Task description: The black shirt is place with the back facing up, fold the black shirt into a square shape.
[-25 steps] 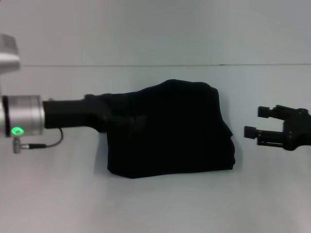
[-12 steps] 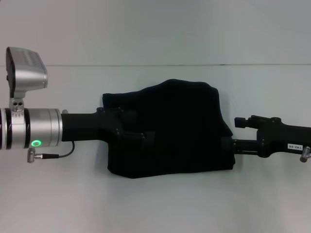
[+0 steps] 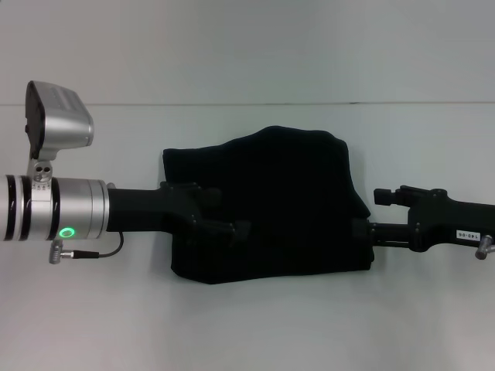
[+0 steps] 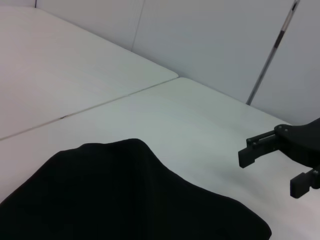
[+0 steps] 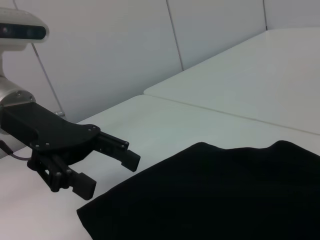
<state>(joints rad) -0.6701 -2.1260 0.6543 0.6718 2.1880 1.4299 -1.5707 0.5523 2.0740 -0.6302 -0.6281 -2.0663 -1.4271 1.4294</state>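
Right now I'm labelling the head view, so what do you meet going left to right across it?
Left arm's silver wrist → left tool over the shirt's left part → black shirt → right tool at the shirt's right edge → right arm.

- shirt (image 3: 271,209) in front of me is plain black, already folded into a rough, lumpy rectangle
- lies flat mid-table, top edge humped, bottom edge fairly straight
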